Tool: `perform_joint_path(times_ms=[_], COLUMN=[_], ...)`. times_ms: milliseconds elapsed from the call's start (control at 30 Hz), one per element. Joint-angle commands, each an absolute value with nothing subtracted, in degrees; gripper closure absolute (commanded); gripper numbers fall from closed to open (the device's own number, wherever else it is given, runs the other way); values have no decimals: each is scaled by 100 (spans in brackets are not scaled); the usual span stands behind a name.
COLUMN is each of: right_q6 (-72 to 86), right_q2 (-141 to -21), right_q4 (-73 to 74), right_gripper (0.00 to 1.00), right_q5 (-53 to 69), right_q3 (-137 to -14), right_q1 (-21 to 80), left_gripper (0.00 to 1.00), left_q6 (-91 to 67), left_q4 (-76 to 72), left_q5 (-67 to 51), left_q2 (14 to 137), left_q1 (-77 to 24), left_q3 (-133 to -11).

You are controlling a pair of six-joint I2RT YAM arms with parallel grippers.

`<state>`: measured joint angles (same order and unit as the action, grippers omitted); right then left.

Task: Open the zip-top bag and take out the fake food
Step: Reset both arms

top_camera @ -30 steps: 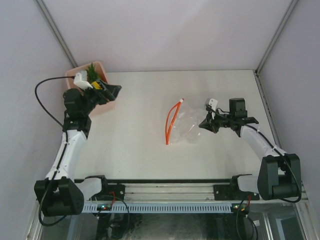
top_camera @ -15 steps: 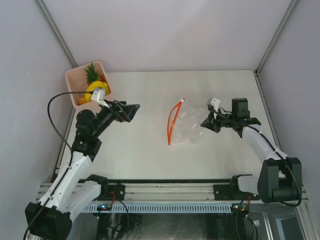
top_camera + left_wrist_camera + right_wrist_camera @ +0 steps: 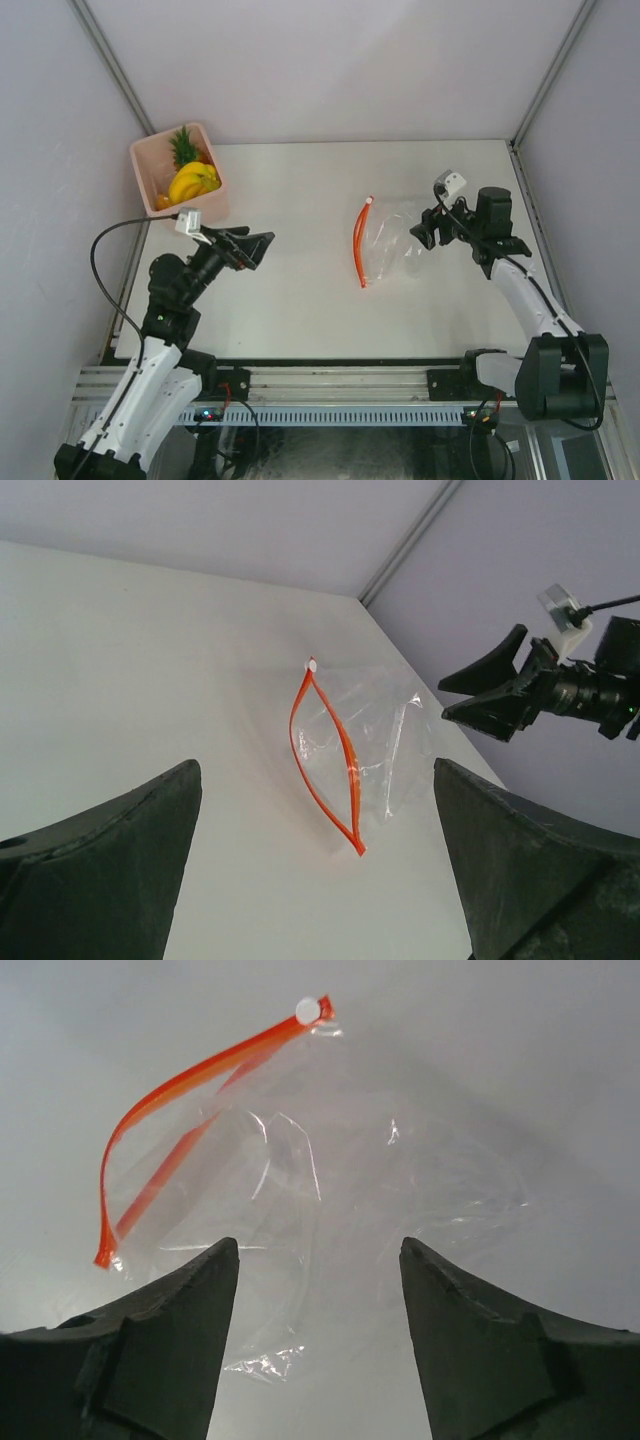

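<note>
The zip-top bag (image 3: 392,243) lies flat on the white table, clear and empty, its red-orange zip strip (image 3: 362,247) bowed apart. My right gripper (image 3: 426,228) hovers at the bag's right edge, open, with nothing between its fingers. In the right wrist view the bag (image 3: 340,1150) lies just ahead of the open right gripper (image 3: 318,1243). My left gripper (image 3: 256,246) is open over bare table left of the bag, and the left wrist view shows the bag (image 3: 375,745) ahead of it. The fake food, a yellow banana bunch (image 3: 195,182) and a pineapple (image 3: 183,148), sits in the pink bin (image 3: 148,172).
The pink bin stands at the table's far left corner against the left wall. Grey walls close in the table on three sides. The rail with both arm bases (image 3: 330,385) runs along the near edge.
The right gripper opened, let go of the bag and pulled up and to the right; the bag shifted right. The left arm withdrew from the bin toward the near side, leaving the food there.
</note>
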<state>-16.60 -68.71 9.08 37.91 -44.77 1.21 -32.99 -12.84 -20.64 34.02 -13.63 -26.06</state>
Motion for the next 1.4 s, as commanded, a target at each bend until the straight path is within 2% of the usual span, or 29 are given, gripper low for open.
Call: perform_joint_path(times_ms=[0,200,267,400,433,667,867,1200,1367], right_q6=[-1581,-2398,-2408,-2061,-2013,-1884,-1172,-266,401], right_q2=[-6264,-5510,-5577,-5717,-5760,-6219,-6335,-6460,-6517], right_q4=[530,1392,2023,2851,3052,4632,5048,5028,5091], right_gripper=[30,18,16,1,0,0,0,0,0], right_q5=[3317,3766,3937,4612,4739,4867,4820,5891,5511], right_q3=[-4716,-5107,-5601,-6529,-6826,-9446,-10947,-11963,-12428], right_q1=[40,-337,-479,-862,-949,-1231,-1368,-1957,-1994], left_gripper=[0,0,0,0,0,0,0,0,0], left_q6=[-3942,-3995,-3757,-3233,-3099,-2110,-1945,-1948,-1903], left_q4=[-1218,-1003,-592,503,745,2131,2634,2748,2746], left_q5=[-1699,-1561,-1650,-1837,-1882,-1952,-2147,-2446,-2461], left_q2=[2962,2383,2459,2877,2975,3564,3979,4355,4410], left_q1=[-1248,-1049,-1032,-1031,-1033,-1034,-1029,-1033,-1033], left_q3=[-2508,-2410,-2694,-3616,-3891,-6081,-7504,-8690,-8961])
